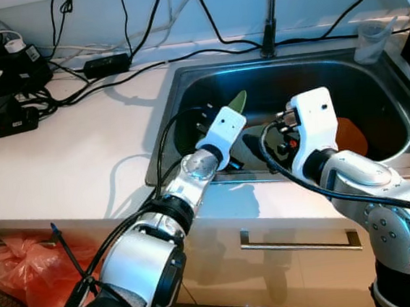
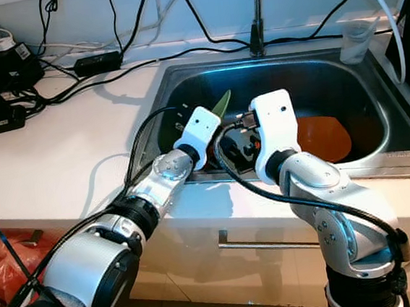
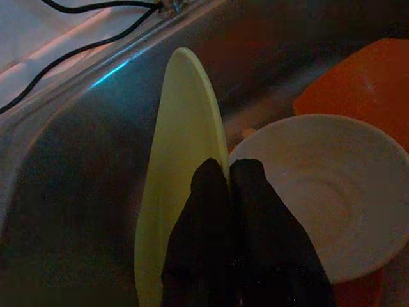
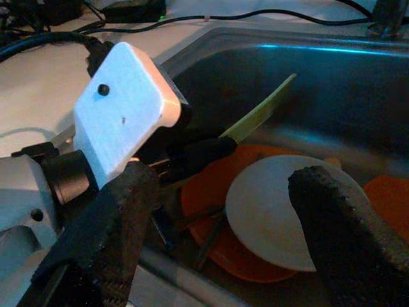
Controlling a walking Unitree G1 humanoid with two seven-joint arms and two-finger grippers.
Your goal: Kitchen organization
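Note:
A yellow-green plate point(image 3: 182, 128) stands on edge inside the steel sink point(image 1: 183, 79), and my left gripper point(image 3: 228, 167) is shut on its rim. Its tip pokes up past my left wrist point(image 1: 224, 126). Beside it a white plate point(image 4: 275, 211) lies on an orange plate point(image 4: 204, 192) at the sink bottom. Another orange plate point(image 1: 350, 137) lies further right. My right gripper point(image 4: 223, 185) hangs open over the front of the sink, above the white plate and close to the left wrist, holding nothing.
A faucet point(image 1: 270, 16) rises behind the sink, and a clear cup point(image 1: 372, 41) stands at its back right corner. Power strips and cables point(image 1: 2, 118) cover the counter's left. A drawer handle point(image 1: 301, 242) is below the counter, a red bag point(image 1: 20, 273) on the floor.

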